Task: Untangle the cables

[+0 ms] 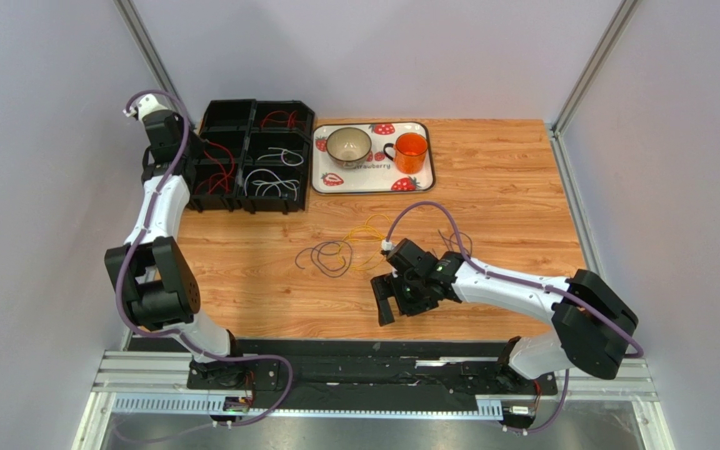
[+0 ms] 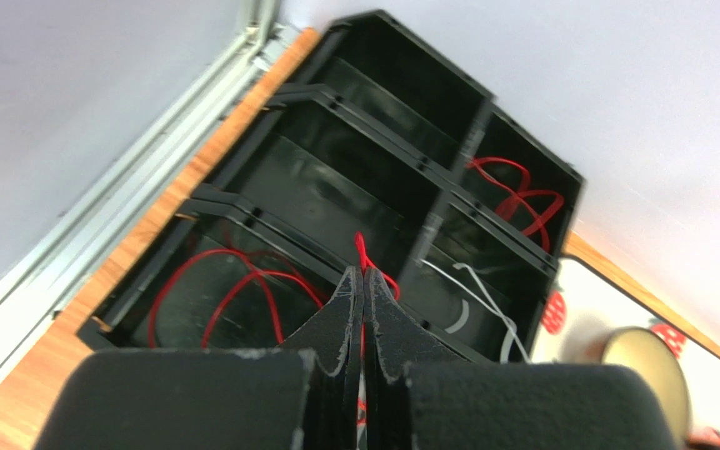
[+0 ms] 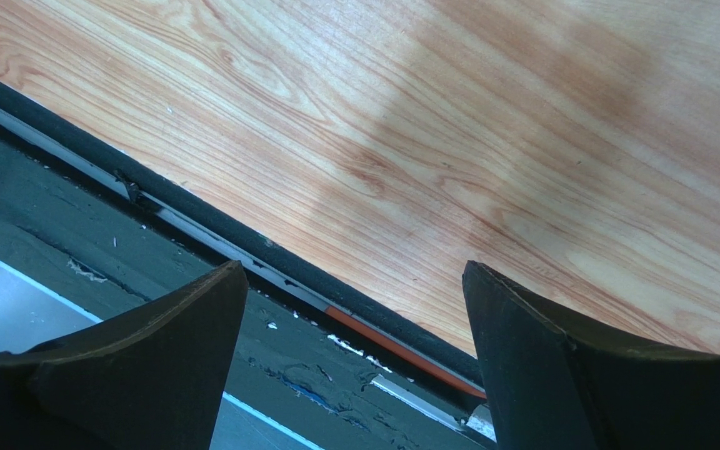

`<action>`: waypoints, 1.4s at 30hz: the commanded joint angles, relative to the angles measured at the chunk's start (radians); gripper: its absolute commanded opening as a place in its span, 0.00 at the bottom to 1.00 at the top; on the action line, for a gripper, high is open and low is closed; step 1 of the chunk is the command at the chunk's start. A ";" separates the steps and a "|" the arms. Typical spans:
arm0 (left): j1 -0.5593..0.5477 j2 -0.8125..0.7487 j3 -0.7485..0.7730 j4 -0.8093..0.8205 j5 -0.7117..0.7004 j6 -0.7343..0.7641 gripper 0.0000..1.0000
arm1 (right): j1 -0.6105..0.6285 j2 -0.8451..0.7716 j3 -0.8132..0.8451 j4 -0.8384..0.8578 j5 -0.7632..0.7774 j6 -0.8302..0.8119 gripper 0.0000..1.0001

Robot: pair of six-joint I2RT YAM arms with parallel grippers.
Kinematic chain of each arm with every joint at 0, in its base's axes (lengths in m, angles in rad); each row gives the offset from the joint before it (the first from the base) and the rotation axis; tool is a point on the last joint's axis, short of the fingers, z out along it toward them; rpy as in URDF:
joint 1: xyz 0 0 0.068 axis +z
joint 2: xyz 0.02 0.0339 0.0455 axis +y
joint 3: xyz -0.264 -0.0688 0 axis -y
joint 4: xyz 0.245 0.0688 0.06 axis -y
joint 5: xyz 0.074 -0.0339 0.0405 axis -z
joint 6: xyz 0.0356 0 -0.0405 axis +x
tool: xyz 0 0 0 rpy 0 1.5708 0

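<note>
A red cable [image 2: 363, 246] sticks up out of my left gripper [image 2: 365, 277], which is shut on it above the black bin organizer [image 2: 270, 112]. More red cables lie in the near-left compartment [image 2: 212, 292] and a far one [image 2: 520, 195], and white cables [image 2: 482, 292] lie in two others. On the table lie loose cables: dark purple loops [image 1: 332, 255], thin yellow and orange strands [image 1: 365, 232], and dark strands [image 1: 455, 241] by the right arm. My right gripper [image 3: 354, 274] is open and holds nothing, over the table's near edge [image 1: 390, 302].
A strawberry-print tray [image 1: 359, 172] with a bowl [image 1: 348, 144] and an orange cup [image 1: 411, 151] sits right of the organizer [image 1: 251, 155]. Grey walls close in both sides. A black rail [image 3: 242, 272] runs along the table's front edge.
</note>
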 commanded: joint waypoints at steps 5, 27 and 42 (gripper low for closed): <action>0.037 0.082 0.039 -0.021 -0.144 0.010 0.00 | 0.006 0.015 0.033 0.016 0.009 -0.013 0.90; 0.054 0.358 0.252 -0.345 -0.226 -0.100 0.00 | 0.006 0.017 0.033 0.012 0.014 -0.008 0.90; 0.052 0.164 0.271 -0.482 -0.215 -0.071 0.78 | 0.006 -0.149 -0.040 -0.023 0.029 0.044 0.89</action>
